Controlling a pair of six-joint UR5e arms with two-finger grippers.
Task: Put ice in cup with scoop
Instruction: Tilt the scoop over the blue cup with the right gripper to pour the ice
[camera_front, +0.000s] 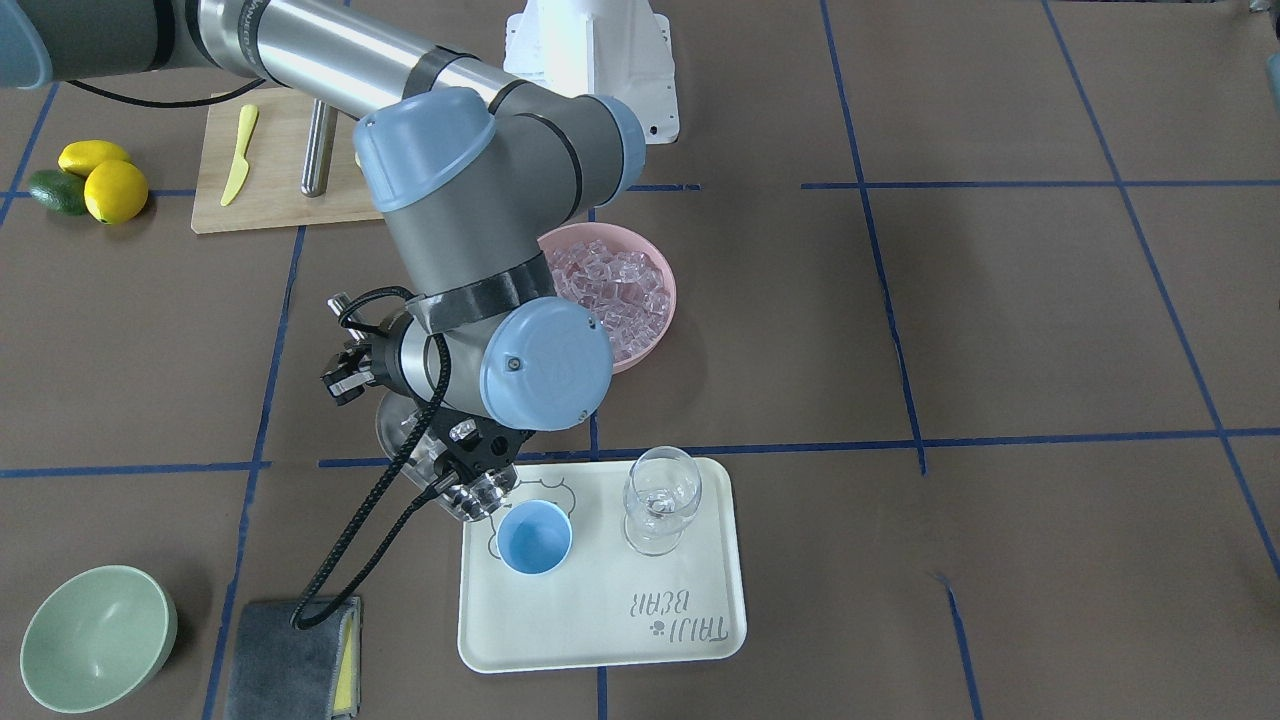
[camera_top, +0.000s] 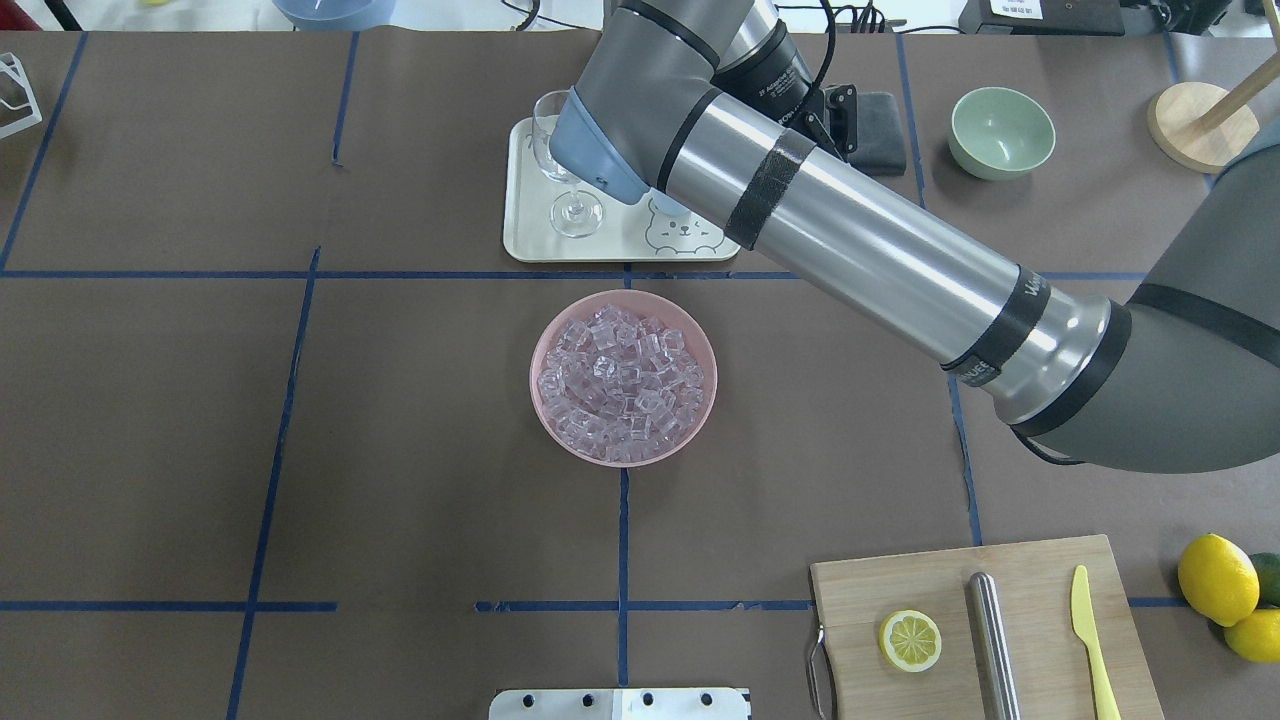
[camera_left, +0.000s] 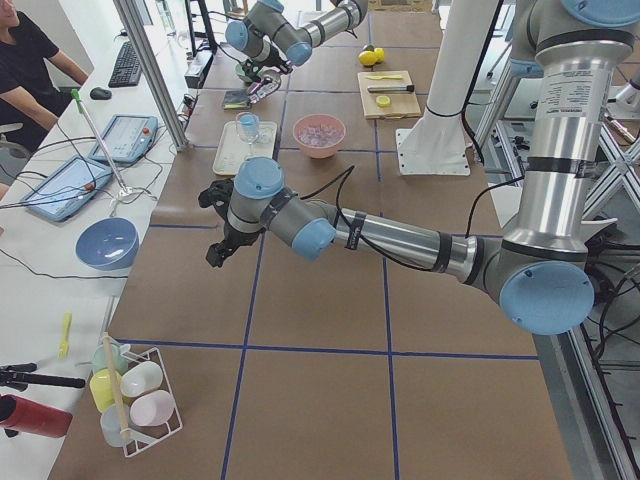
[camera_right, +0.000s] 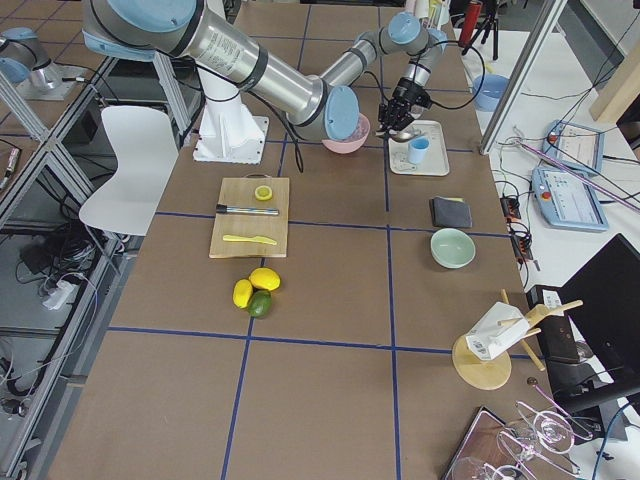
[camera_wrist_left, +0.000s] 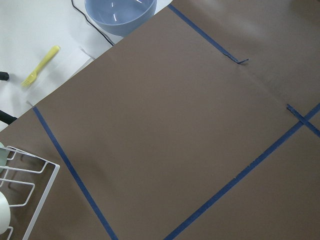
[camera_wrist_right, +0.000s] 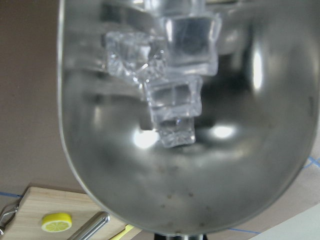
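My right gripper (camera_front: 478, 462) is shut on the steel scoop (camera_front: 402, 432) and holds it tilted just above the left rim of the light-blue cup (camera_front: 534, 538). The cup stands on the cream tray (camera_front: 640, 630). A few clear ice cubes (camera_front: 482, 496) sit at the scoop's low end beside the cup. The right wrist view shows the scoop's trough (camera_wrist_right: 185, 165) with several ice cubes (camera_wrist_right: 172, 100) bunched at its far end. More ice fills the pink bowl (camera_front: 622, 290). In the overhead view the arm hides the cup. My left gripper (camera_left: 215, 252) hangs over bare table far from the tray; it is open.
A clear wine glass (camera_front: 660, 500) stands on the tray right of the cup. A green bowl (camera_front: 95, 635) and a grey cloth (camera_front: 290, 660) lie nearby. A cutting board (camera_top: 900, 590) holds a lemon slice, a steel cylinder and a yellow knife. Lemons (camera_front: 105, 180) lie beside it.
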